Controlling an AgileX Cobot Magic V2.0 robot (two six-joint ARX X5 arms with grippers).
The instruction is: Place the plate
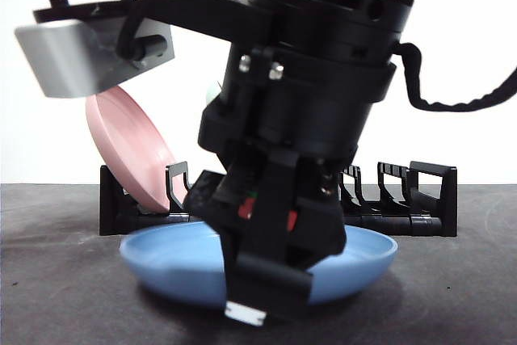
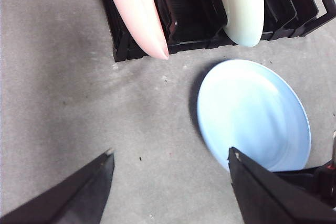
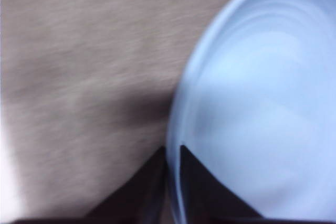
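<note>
Your right gripper (image 3: 172,182) pinches the blue plate (image 1: 186,260) by its rim as it starts to let it go flat on the table, while your left gripper (image 2: 170,182) hangs spread and empty.

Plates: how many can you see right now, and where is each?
3. Blue plate on the table, rim pinched by the right gripper; pink plate and pale green plate standing in the black rack. None appears hidden.

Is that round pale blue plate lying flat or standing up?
Lying flat: the round pale blue plate rests on the grey table, outside the black rack.
</note>
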